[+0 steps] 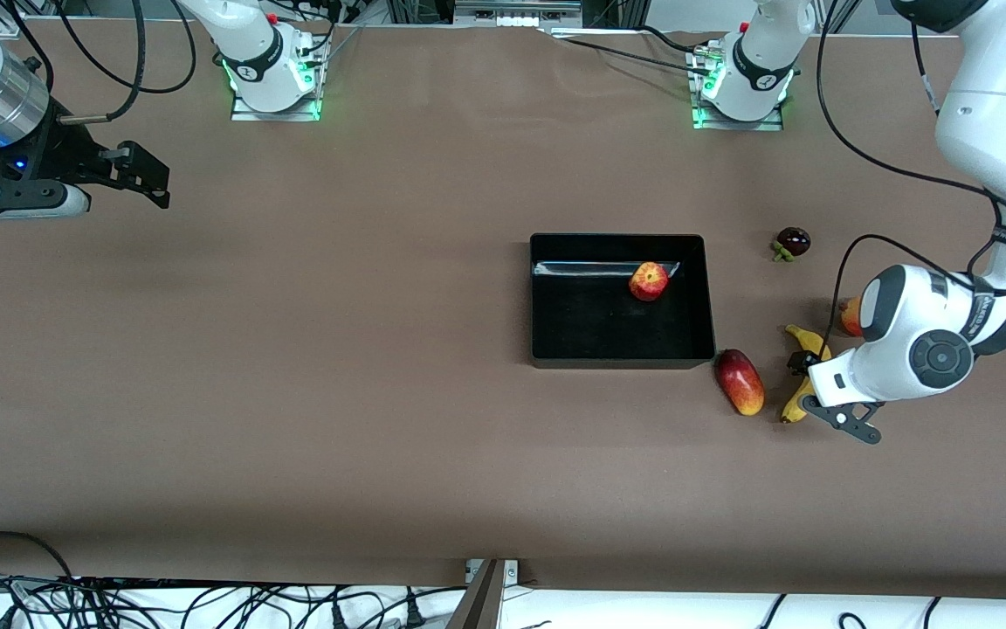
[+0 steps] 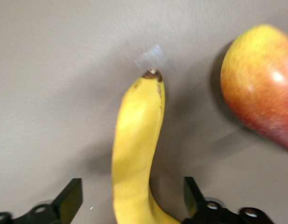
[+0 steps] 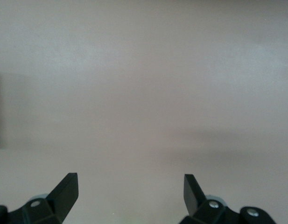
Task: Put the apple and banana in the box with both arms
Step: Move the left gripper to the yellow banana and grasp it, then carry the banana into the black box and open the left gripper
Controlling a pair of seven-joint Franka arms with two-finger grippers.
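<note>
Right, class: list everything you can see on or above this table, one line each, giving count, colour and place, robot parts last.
box: one, glossy black, mid-table.
apple: one, red with yellow streaks, in the box.
banana: one, yellow, on the table toward the left arm's end.
oblong fruit: one, red-yellow, beside the box's corner nearest the banana.
dark round fruit: one, deep purple, farther from the front camera than the banana.
orange-red fruit: one, partly hidden by the left arm.
left gripper: open, fingers astride the banana.
right gripper: open, waiting over bare table.

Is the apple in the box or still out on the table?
In. The apple lies inside the box, by the wall toward the arms' bases.
</note>
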